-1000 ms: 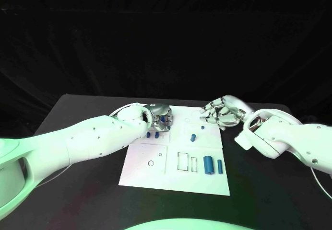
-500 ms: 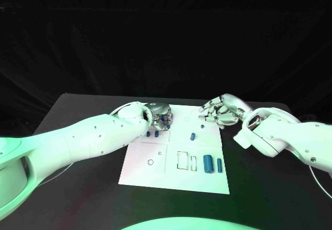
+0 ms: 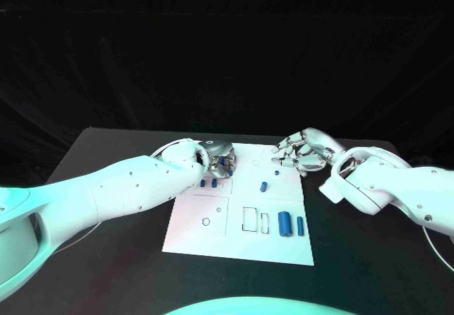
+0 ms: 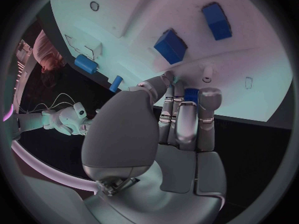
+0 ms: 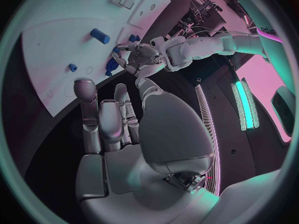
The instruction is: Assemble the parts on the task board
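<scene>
Two silver many-fingered hands hang over the far edge of the white rectangular task board [image 3: 237,226], which lies in the middle of the head view on the black table [image 3: 104,197]. Left of centre, the left hand [image 3: 220,159] sits above the board's upper left corner, fingers curled down together; in the left wrist view a small blue part [image 4: 191,95] shows between its fingertips [image 4: 208,98], not yet pinched there. Just below that hand, two small blue block parts [image 3: 208,185] lie side by side on the board. Further right, a small upright blue peg [image 3: 264,188] stands near the board's middle, with a tiny blue dot-like part [image 3: 275,173] above it. Lower right on the board, a large blue cylinder [image 3: 284,224] and a thin blue rod [image 3: 300,227] lie parallel, beside outlined rectangular slots. At upper right, the right hand [image 3: 303,153] hovers with fingers apart, holding nothing. No writing can be read on the board.
</scene>
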Tool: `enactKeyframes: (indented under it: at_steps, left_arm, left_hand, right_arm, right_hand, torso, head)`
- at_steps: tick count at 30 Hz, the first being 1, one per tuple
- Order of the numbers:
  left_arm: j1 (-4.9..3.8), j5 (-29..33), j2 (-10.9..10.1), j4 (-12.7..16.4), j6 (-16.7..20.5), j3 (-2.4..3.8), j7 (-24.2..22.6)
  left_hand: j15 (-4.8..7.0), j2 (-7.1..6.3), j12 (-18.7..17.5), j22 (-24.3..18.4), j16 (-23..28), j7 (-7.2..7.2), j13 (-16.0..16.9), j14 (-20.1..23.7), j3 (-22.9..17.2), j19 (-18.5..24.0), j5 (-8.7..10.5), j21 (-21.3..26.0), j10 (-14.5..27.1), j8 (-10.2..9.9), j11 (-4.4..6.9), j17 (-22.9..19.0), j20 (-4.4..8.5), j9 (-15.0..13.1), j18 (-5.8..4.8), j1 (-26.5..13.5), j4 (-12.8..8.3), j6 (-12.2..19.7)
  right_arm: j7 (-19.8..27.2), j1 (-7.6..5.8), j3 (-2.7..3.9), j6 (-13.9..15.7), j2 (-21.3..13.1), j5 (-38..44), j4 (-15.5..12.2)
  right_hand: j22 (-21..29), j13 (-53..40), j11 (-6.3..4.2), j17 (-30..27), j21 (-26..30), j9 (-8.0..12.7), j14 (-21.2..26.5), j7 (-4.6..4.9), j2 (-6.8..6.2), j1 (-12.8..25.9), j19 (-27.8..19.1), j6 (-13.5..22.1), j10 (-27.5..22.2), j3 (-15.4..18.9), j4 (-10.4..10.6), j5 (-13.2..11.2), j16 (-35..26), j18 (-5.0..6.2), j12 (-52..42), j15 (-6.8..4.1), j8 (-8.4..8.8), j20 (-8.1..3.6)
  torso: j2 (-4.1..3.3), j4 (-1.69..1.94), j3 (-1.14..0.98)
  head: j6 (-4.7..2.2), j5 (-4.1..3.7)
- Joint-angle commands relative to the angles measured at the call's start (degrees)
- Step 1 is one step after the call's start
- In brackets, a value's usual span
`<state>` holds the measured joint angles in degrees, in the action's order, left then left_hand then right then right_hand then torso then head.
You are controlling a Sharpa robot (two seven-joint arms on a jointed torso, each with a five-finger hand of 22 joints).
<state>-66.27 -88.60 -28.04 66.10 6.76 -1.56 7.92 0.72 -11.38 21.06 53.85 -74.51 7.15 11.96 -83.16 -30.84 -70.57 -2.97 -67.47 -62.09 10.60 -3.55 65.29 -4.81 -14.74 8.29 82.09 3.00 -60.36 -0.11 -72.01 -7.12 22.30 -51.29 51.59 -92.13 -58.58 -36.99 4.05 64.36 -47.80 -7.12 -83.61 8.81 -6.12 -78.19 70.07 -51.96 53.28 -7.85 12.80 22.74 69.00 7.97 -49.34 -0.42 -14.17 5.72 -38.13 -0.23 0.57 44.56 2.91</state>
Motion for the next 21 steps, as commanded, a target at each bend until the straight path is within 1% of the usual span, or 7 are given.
enactKeyframes:
  at_steps: [1, 9, 14, 21]
  left_arm:
    - [0.26, 0.43, 0.13, -0.05, -2.53, -0.15, -0.31]
    - [0.27, 1.27, 0.13, -0.05, -2.29, -0.15, -1.29]
    - [0.27, 2.01, 0.08, -0.09, -1.82, -0.14, -1.53]
    - [0.27, 3.19, -0.38, 0.08, -0.72, -0.07, -1.56]
  left_hand:
    - [0.12, 0.99, -0.41, 0.50, -0.48, -0.12, -0.27, -0.53, -0.60, -0.44, 0.15, -0.50, -0.99, -0.29, 0.19, 0.12, 0.04, 0.16, -0.89, 0.15, -0.30, -1.00]
    - [0.68, 2.78, -2.82, 2.50, -0.97, -0.57, -1.19, -0.77, -0.98, -0.99, 0.15, -2.14, -4.85, -0.54, 0.87, -0.04, 0.50, 0.65, -1.18, 0.06, -1.86, -4.35]
    - [0.73, 2.85, -3.46, 2.72, -1.09, -0.57, -1.37, -0.82, -0.75, -1.02, 0.13, -2.33, -5.36, -0.77, 0.89, -0.02, 0.57, 0.79, -1.22, -0.32, -2.04, -4.70]
    - [0.67, 2.65, -4.21, 2.71, -0.96, -0.49, -1.57, -0.72, -0.37, -0.92, 0.13, -2.37, -5.66, -1.18, 0.81, -0.37, 0.59, 1.01, -1.21, -0.86, -2.15, -4.75]
  right_arm:
    - [0.40, 0.03, 0.01, -0.53, 0.05, 0.15, -0.04]
    - [0.42, 0.03, 0.01, -0.53, 0.08, 0.15, 0.01]
    - [0.40, 0.04, 0.01, -0.54, 0.10, 0.15, 0.04]
    - [0.40, 0.04, 0.01, -0.57, 0.11, 0.15, 0.09]
  right_hand:
    - [0.05, 0.05, 0.01, -0.05, 0.37, -0.05, 0.40, 0.11, -0.40, -0.21, -0.22, 0.33, 0.18, -0.23, 0.14, 0.37, -0.36, 0.48, 0.28, 0.08, -0.36, 0.03]
    - [0.09, 0.18, 0.00, -0.05, 0.47, -0.07, 0.40, 0.09, -0.37, -0.16, -0.22, 0.26, 0.31, -0.24, 0.19, 0.39, -0.39, 0.49, 0.33, 0.08, -0.41, 0.03]
    - [0.09, 0.18, 0.00, -0.05, 0.47, -0.07, 0.40, 0.09, -0.37, -0.16, -0.22, 0.26, 0.31, -0.24, 0.19, 0.39, -0.39, 0.49, 0.33, 0.08, -0.41, 0.03]
    - [0.09, 0.18, 0.00, -0.05, 0.47, -0.07, 0.40, 0.09, -0.37, -0.16, -0.22, 0.26, 0.31, -0.24, 0.19, 0.39, -0.39, 0.49, 0.33, 0.08, -0.41, 0.03]
  torso:
    - [-0.02, 0.02, 0.04]
    - [0.02, 0.04, 0.05]
    - [0.04, 0.03, 0.02]
    - [0.03, 0.05, 0.04]
  head:
    - [0.09, -0.07]
    - [0.13, -0.09]
    - [0.02, -0.01]
    - [-0.14, 0.00]
